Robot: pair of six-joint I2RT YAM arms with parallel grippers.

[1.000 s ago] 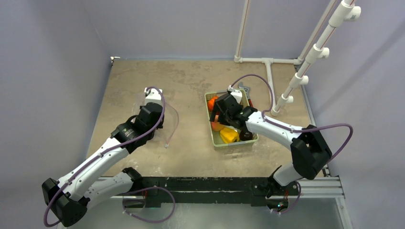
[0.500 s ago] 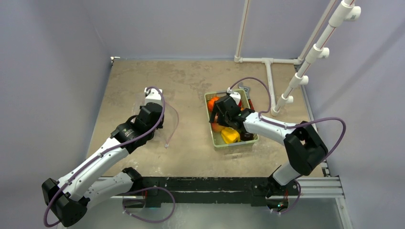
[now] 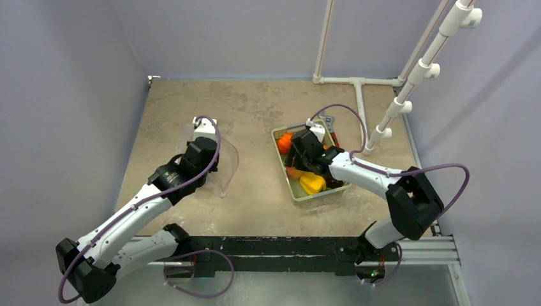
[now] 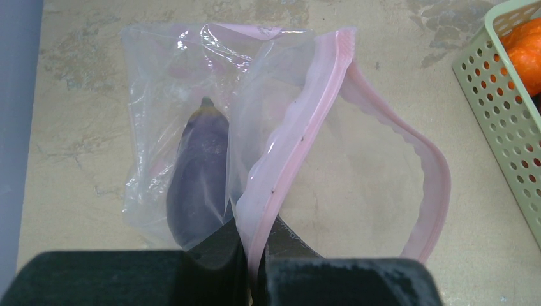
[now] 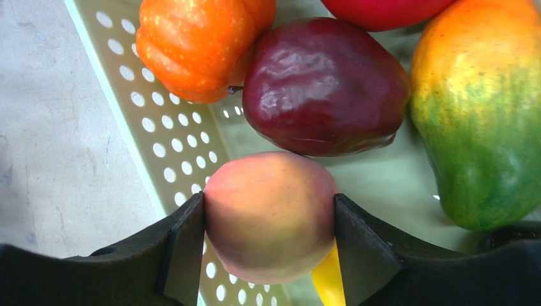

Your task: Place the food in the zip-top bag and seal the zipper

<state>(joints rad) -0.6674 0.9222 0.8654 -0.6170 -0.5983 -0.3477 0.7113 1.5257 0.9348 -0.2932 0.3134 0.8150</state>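
Observation:
The zip-top bag (image 4: 191,83) lies on the table with the purple eggplant (image 4: 201,178) inside it. My left gripper (image 4: 258,258) is shut on the pink zipper (image 4: 287,159) at the near side of the open mouth. In the top view the left gripper (image 3: 205,141) sits over the bag. My right gripper (image 5: 270,223) is shut on a peach (image 5: 270,213) inside the green basket (image 5: 159,127). Around it lie an orange fruit (image 5: 198,44), a dark apple (image 5: 322,86), a green-orange piece (image 5: 478,115), a red tomato (image 5: 383,7) and a yellow pepper (image 5: 326,284).
The basket (image 3: 283,162) stands right of centre, with my right gripper (image 3: 298,159) in it and the yellow pepper (image 3: 312,183) at its near end. A white pipe frame (image 3: 357,81) stands at the back right. Walls close the left and the back.
The basket has turned a little, its near end swinging right. My right gripper has shifted slightly within it. The left arm and the bag have not moved.

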